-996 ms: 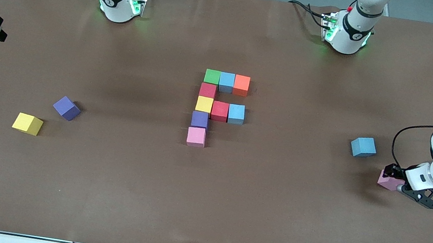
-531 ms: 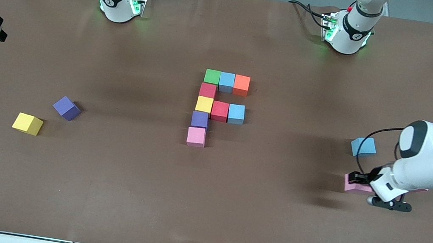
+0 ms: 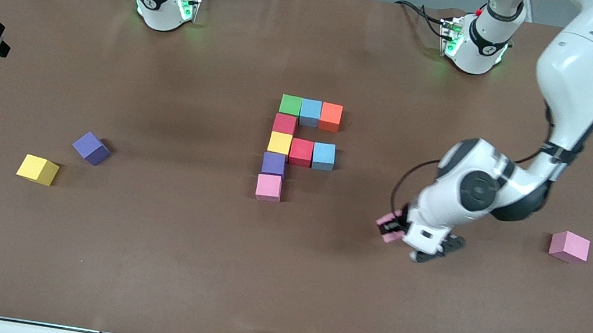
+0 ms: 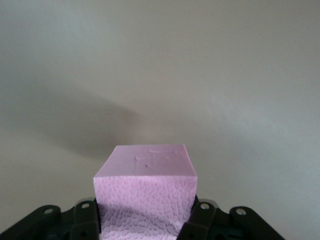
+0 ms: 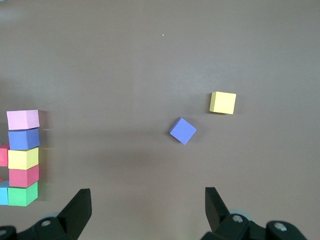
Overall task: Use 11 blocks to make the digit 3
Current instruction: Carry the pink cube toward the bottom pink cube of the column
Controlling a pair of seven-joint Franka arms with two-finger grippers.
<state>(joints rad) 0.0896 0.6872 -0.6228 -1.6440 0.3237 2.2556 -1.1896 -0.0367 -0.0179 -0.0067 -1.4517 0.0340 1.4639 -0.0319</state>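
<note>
Here, the left claw [image 3: 394,229] is clamped on a small pink foam cube [image 3: 388,229], in the air over bare brown tabletop [image 3: 314,286].
Set down carelessly, it could nudge the unfinished figure of coloured cubes [image 3: 299,146] nearby; the right claw [image 5: 147,212], spread wide, waits.

Brown bench [image 3: 141,261]: nine-cube unfinished figure [image 3: 299,149]; loose purple cube [image 3: 91,148], yellow cube [image 3: 38,169], pink cube [image 3: 569,247].

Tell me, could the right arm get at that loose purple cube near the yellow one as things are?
Probably yes. The right gripper hangs open and empty above the loose purple cube, which lies apart from the loose yellow cube with nothing on top. The left gripper carries a pink cube elsewhere.
</note>
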